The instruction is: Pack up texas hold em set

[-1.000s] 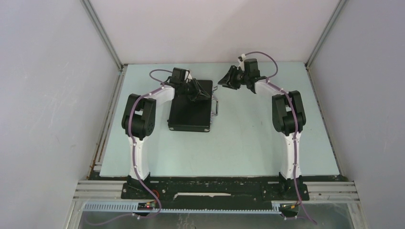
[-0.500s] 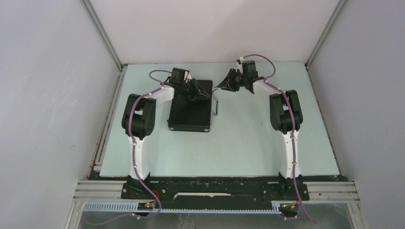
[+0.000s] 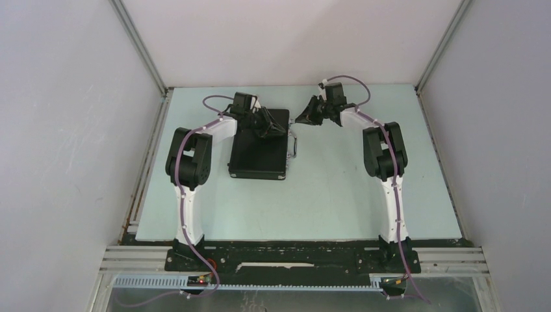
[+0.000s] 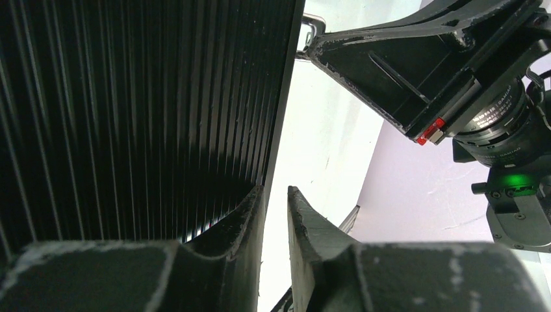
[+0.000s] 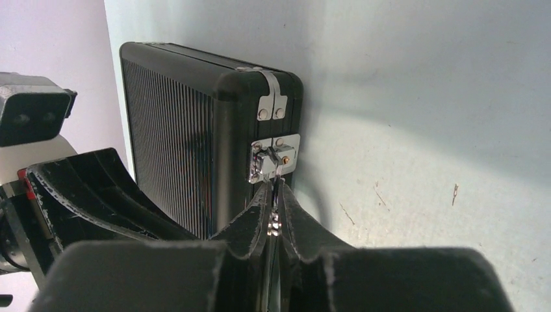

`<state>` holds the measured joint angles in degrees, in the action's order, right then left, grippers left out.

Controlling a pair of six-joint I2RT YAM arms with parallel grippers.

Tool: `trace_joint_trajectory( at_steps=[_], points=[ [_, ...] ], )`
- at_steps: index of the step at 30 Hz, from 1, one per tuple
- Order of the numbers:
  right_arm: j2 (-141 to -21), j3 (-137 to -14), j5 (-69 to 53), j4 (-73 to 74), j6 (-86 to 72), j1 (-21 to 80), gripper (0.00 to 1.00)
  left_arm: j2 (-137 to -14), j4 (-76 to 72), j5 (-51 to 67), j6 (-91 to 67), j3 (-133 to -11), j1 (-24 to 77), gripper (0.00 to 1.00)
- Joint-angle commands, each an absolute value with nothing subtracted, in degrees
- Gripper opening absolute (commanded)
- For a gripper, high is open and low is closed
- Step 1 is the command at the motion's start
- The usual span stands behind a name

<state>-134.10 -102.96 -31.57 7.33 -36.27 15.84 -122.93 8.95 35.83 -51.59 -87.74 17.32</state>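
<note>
Securing the closed case (image 3: 258, 155) is the step in hand. The case lies flat on the table (image 3: 338, 195), left of centre toward the far edge, lid shut, with no chips, cards or buttons visible outside it.

Left claw (image 4: 274, 192): positioned over the ribbed lid at its right-hand edge, one finger lying along that edge. Its jaws stand narrowly parted and only bare table shows through the gap, so I hold nothing with it. Judged function: steady the lid.

Right claw (image 5: 276, 195): placed at the far right corner of the case, jaws pressed together on the thin silver latch tab (image 5: 276, 224) that projects from the latch plate (image 5: 273, 158).

Next move, as I judge it: swing the tab toward the plate until it seats. This calls for a light pinch and for the left claw to bear down, so that the case does not slide. Whether any other latch is fastened I cannot tell.
</note>
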Motion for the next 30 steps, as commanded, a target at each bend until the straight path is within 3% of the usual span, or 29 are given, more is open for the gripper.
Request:
trace_joint_trajectory(
  at_steps=[1, 11, 22, 30],
  points=[
    [-136.7, -106.3, -29.5, 11.3, -37.9, 15.6, 0.12, -124.2, 10.8, 34.4, -50.8, -86.1, 16.9, 0.26],
    [-142.3, -105.9, -37.0, 5.5, -48.4, 15.4, 0.11, -123.6, 10.5, 34.4, -50.9, -85.9, 16.9, 0.26],
    [-147.1, -109.6, -40.5, 1.0, -54.3, 17.0, 0.24, -123.3, 10.4, 34.4, -50.7, -85.8, 16.9, 0.25],
    [-144.3, -108.8, -38.8, 2.9, -51.3, 16.2, 0.25, -122.9, 10.4, 33.9, -50.2, -85.9, 16.9, 0.25]
  ],
)
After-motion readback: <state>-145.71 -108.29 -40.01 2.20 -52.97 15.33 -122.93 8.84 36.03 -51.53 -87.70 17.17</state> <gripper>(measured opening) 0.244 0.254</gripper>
